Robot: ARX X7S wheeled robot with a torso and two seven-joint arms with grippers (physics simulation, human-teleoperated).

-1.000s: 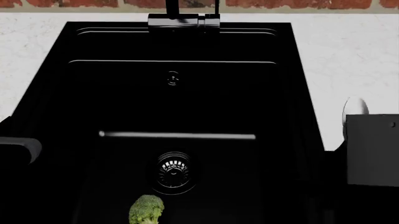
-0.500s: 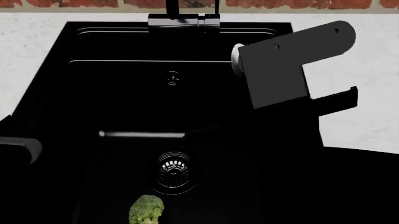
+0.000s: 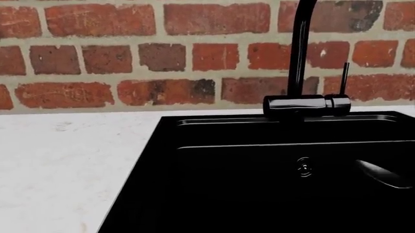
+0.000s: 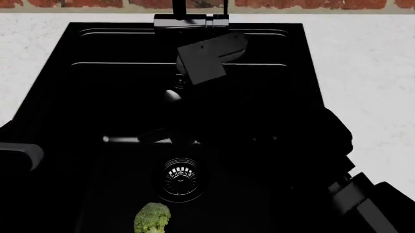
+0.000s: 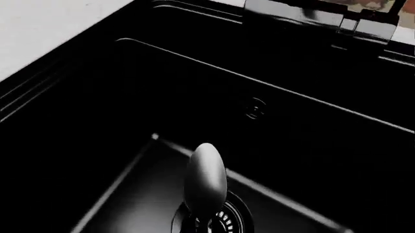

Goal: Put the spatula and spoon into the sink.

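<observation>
The sink [image 4: 110, 97] is a large glossy black basin; it also shows in the left wrist view [image 3: 227, 174] and fills the right wrist view [image 5: 97, 121]. My right gripper [image 4: 186, 80] reaches over the basin near the back wall, shut on the spoon [image 4: 172, 95]. The spoon's dark-silver bowl [image 5: 205, 179] pokes out past the fingers and hangs above the drain strainer [image 5: 228, 219]. Its tip also shows at the edge of the left wrist view [image 3: 381, 174]. Only a grey block of my left arm [image 4: 19, 156] shows at the sink's left edge; its fingers are lost against the black. The spatula is out of view.
A green broccoli floret [image 4: 152, 218] lies in the basin near the front, just below the drain [image 4: 180, 175]. The black faucet [image 4: 191, 22] stands at the back rim, with the small round overflow [image 3: 303, 166] beneath it. White counter [image 4: 370, 73] flanks the sink; brick wall [image 3: 194, 53] behind.
My right arm has swung from the counter on the right to over the sink, carrying the spoon with it. The left arm and broccoli have not moved.
</observation>
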